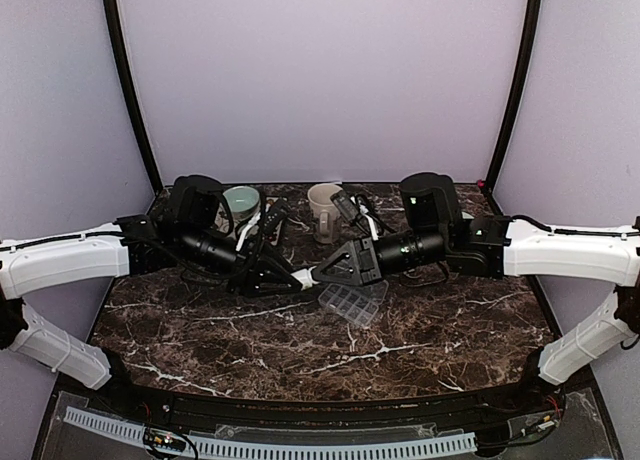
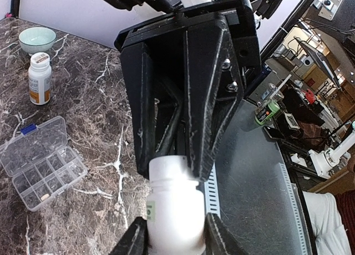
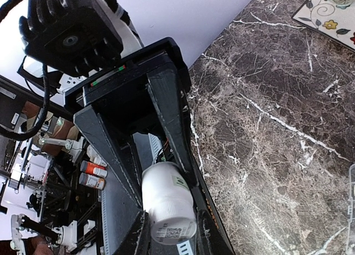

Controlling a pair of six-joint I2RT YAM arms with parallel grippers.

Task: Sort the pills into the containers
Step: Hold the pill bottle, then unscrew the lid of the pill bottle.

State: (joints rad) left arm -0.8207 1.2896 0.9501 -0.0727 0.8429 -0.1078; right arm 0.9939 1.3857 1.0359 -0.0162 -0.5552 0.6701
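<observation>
The dark marble table (image 1: 440, 340) sits under plain lilac walls, and the two arms meet head-on at its middle. The left gripper (image 2: 176, 237) is clamped on one end of a white pill bottle (image 3: 166, 202), the right gripper (image 3: 169, 235) on the other. If either grip slips under a twist or pull, the bottle could drop onto the open organizer tray (image 1: 350, 306) lying just near of them and scatter pills. A mug (image 1: 324, 208) and a bowl (image 1: 242, 201) crowd the far side. Open marble lies near and to the right.

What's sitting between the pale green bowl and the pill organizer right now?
A white-capped pill bottle with an orange label stands upright there, apart from both bowl and organizer; the left wrist view shows it.
</observation>
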